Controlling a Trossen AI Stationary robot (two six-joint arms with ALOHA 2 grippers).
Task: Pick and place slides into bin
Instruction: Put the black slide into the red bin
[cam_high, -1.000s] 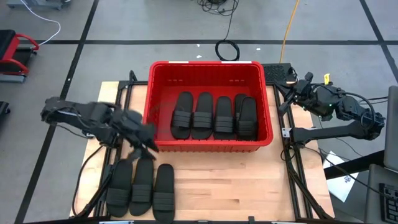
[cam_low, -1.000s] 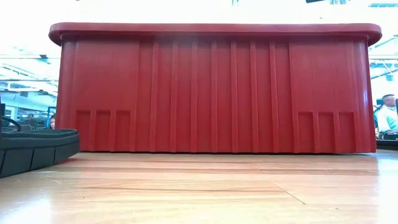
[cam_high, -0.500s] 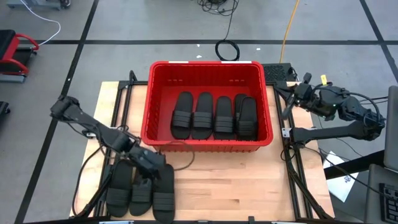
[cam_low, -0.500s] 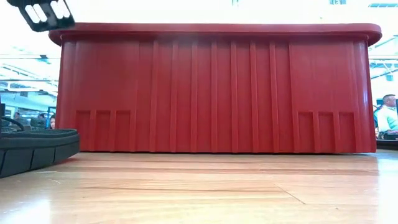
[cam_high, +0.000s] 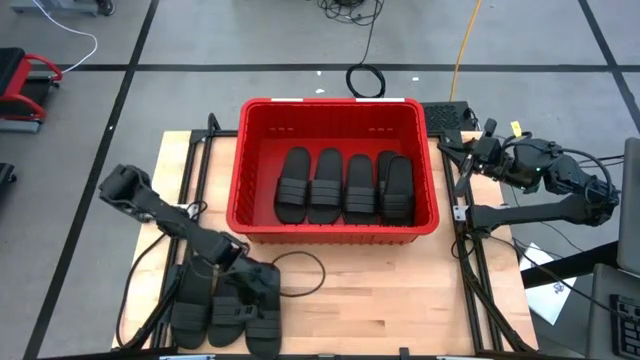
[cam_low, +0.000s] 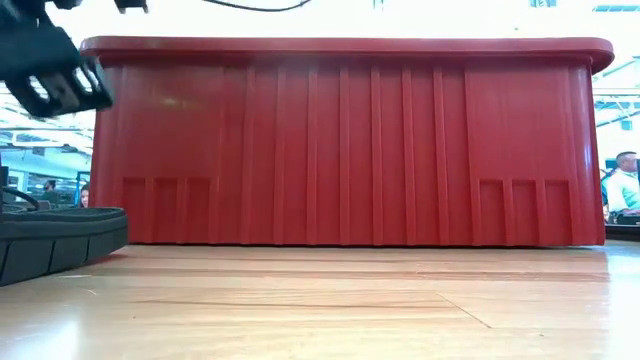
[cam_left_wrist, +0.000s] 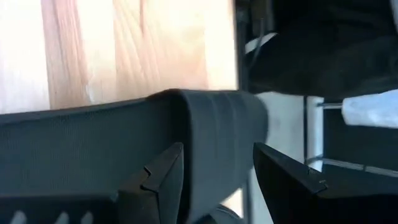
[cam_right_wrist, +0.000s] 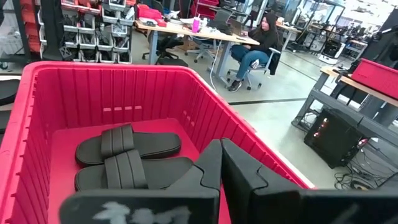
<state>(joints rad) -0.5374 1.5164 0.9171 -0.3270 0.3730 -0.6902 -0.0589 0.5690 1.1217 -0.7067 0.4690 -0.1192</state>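
Note:
Three black slides (cam_high: 228, 305) lie side by side on the wooden table near its front left. Several more slides (cam_high: 345, 185) lie in the red bin (cam_high: 333, 107) at the table's far middle. My left gripper (cam_high: 252, 290) is open above the slides on the table. In the left wrist view its fingers (cam_left_wrist: 165, 177) stand on either side of one slide (cam_left_wrist: 217, 134) near its end; I see no touch. It also shows in the low view (cam_low: 60, 80). My right gripper (cam_high: 462, 155) is shut and empty beside the bin's right rim (cam_right_wrist: 221, 158).
The bin's near wall (cam_low: 340, 140) fills the low view, with one slide's sole (cam_low: 55, 245) at the left. A black cable loops in the air by the left arm. People sit at desks in the room beyond (cam_right_wrist: 252, 46).
My left gripper has gone from beside the bin's near left corner toward the table's near edge and down over the three slides on the table. The slides have stayed where they were.

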